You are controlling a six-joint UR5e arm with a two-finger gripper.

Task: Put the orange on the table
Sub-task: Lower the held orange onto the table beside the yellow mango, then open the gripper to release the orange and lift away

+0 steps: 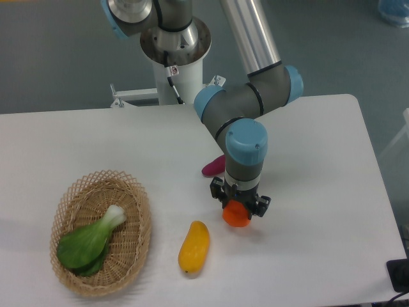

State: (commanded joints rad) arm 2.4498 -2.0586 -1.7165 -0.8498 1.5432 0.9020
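While the orange is sitting low between the claw's fingers, right of the table's middle and toward the near side, I am seeing only its lower half bulging out beneath the gripper. The claw is pinching the fruit from either side, its dark fingers pressing against the skin. From where I am standing the camera is looking down steeply, so I cannot tell whether the orange is already touching the table or hanging just above it; it looks very close.

Just to the left and a little nearer, a yellow mango-like fruit is lying on the white top, and beyond the arm a purple sweet potato is peeking out from behind the wrist. Further left, a wicker basket is holding a leafy green vegetable.

What I am worrying about is the release. If the fingers are opening while the orange is hanging above the surface, it is likely to drop and roll, being round and smooth, perhaps toward the mango-like fruit or the near edge. If the arm is pressing too low, it is risking squashing the fruit against the tabletop.
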